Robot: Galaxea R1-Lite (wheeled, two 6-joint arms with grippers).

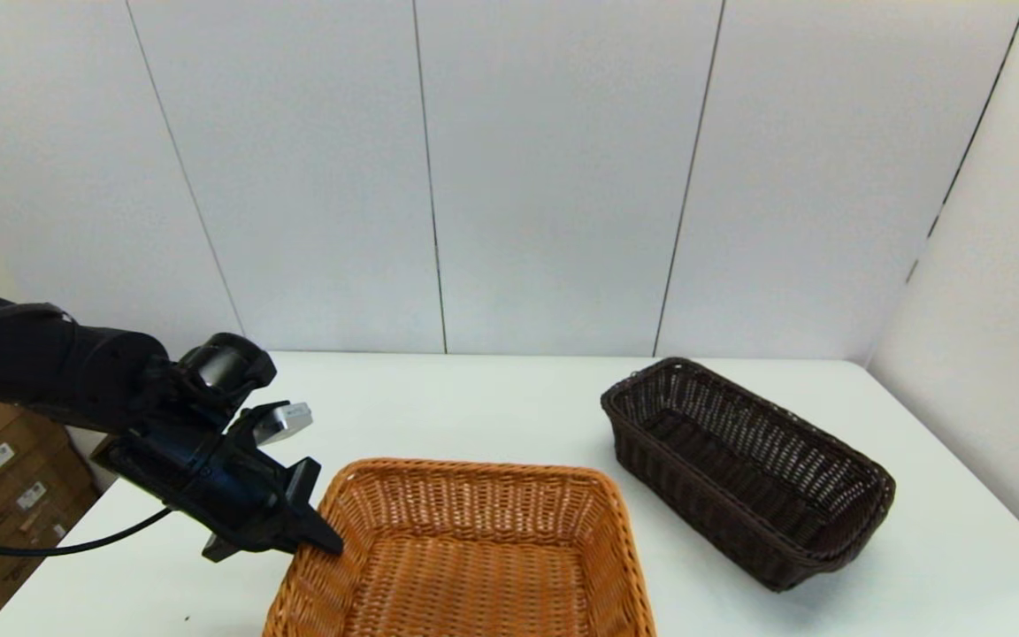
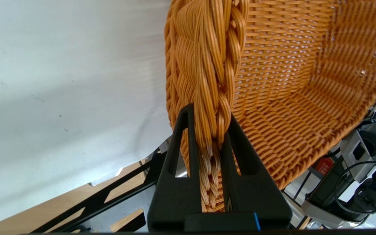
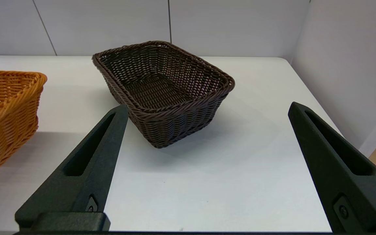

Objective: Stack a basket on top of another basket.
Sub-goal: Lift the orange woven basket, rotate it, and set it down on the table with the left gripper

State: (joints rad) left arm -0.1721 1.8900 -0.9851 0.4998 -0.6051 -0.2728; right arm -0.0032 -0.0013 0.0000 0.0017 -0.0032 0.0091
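Orange-tan wicker, the orange-tan basket [image 1: 465, 553], is seen from the head at the table's [image 1: 492, 398] near edge, the left gripper [image 1: 319, 535] at its left rim, the dark brown basket [image 1: 744, 469] well apart to the right. From the left wrist, the fingers [image 2: 237, 147] are clamped on the braided rim [image 2: 207, 65] — the tan one is judged to be grasped, so lifting across is called for. From the right wrist, the right gripper [image 3: 207, 107] is held wide apart, short of the dark basket.

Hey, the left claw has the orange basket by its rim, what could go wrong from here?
1. The left claw pinches only the braided rim of the orange basket at one corner, so the basket may tilt or slip if lifted.
2. The task names the dark basket as the one to stack; it sits untouched, and the right claw is open, short of it.
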